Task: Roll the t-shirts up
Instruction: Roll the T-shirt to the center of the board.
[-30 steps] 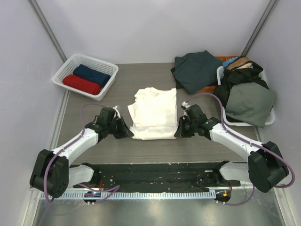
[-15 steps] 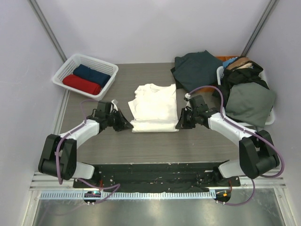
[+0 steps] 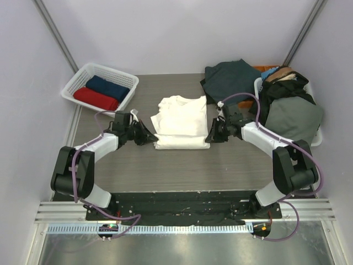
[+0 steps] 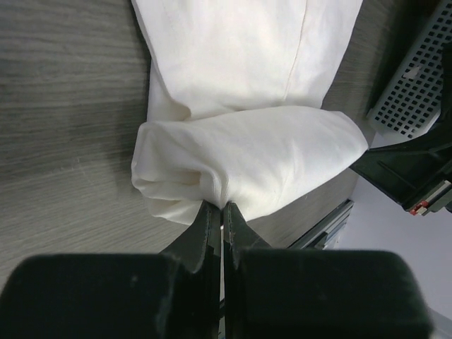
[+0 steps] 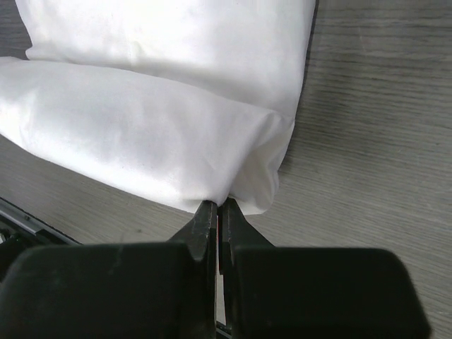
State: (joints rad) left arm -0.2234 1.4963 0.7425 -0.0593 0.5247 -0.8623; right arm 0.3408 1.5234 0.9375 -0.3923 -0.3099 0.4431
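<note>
A: Left claw (image 3: pixel 150 139) is clenched on one end of the roll started in our white shirt (image 3: pixel 181 122); our right claw (image 3: pixel 212 136) pinches the other end.

B: We see that shirt mid-table, its far half flat. The red shirt (image 3: pixel 95 99) and navy shirt (image 3: pixel 108 87) lie rolled in the basket (image 3: pixel 76 81) at the far left corner.

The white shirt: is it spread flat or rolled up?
Partly rolled. The white shirt has its near edge curled into a roll, ends pinched by the left gripper and right gripper; the rest lies flat.
</note>
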